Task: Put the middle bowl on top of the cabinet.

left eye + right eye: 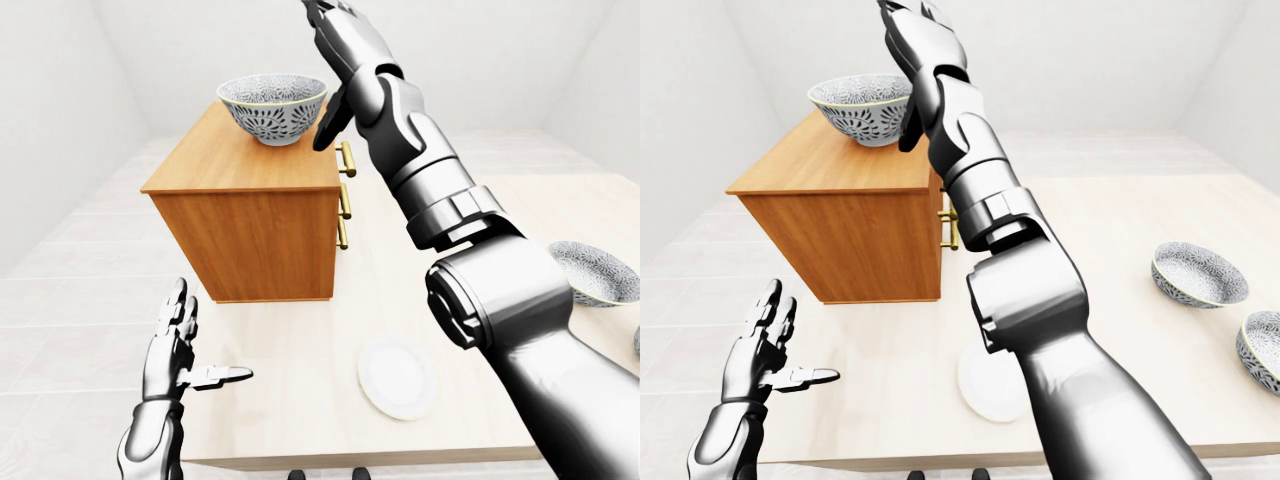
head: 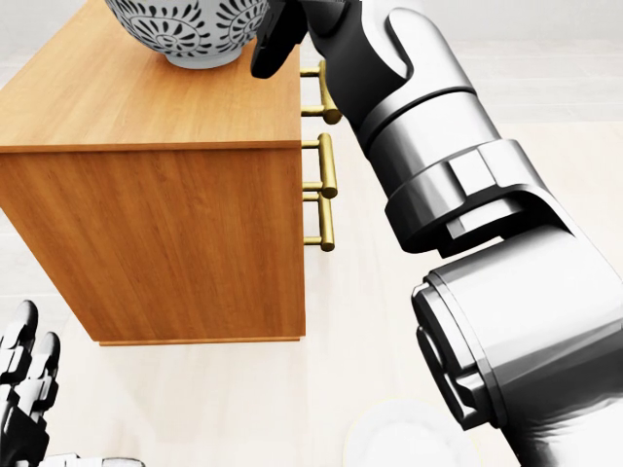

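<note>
In the left-eye view, the middle bowl (image 1: 272, 106) stands upright on top of the cabinet (image 1: 250, 200), toward the edge above the drawer handles (image 1: 344, 195). Our right hand (image 1: 345, 60) is raised beside it with its fingers spread, and it holds nothing. We judge the danger lies in pulling away, since a careless sweep could catch the rim and shove the bowl toward that edge.

In the head view, the dark thumb (image 2: 273, 39) overlaps the bowl's side. We cannot tell whether it touches, so lifting clear before moving sideways seems safest.

In the right-eye view, our left hand (image 1: 760, 350) hangs low over the table (image 1: 890, 400), spread and empty, well apart from the cabinet. The plate (image 1: 985, 385) lies close under our right arm.
</note>
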Controlling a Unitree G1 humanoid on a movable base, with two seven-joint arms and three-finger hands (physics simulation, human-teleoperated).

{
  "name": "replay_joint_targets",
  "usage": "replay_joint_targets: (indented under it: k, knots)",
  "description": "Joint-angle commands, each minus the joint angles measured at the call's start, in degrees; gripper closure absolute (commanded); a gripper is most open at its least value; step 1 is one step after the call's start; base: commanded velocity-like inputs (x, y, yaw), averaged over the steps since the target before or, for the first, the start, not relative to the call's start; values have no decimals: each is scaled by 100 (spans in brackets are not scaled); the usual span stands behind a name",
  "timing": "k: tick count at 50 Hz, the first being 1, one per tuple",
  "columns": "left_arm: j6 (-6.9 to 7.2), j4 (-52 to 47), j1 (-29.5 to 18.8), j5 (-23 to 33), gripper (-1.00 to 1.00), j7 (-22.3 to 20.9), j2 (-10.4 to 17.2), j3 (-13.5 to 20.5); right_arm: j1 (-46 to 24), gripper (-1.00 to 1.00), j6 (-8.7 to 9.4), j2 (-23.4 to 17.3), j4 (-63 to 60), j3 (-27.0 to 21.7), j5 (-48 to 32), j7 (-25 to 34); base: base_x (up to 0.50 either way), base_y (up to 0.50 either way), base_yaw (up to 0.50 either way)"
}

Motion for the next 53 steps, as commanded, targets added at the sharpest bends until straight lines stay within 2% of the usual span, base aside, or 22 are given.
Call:
replay_joint_targets:
  k: [1, 13, 31, 53]
  knots:
    - [0, -68, 39, 18, -100, 20, -20, -31, 251, -100, 0, -182, -202, -69, 198, 22, 0, 0, 0]
    - [0, 14, 13, 65, -100, 63, -14, -77, 272, -100, 0, -466, -426, -172, 462, 135, 0, 0, 0]
    - [0, 26, 6, 84, -100, 65, -12, -96, 218, -100, 0, -930, -130, -342, 863, -79, 0, 0, 0]
    - [0, -63, 145, 123, -100, 62, -21, -48, -146, -100, 0, -1406, -731, -509, 1367, 229, 0, 0, 0]
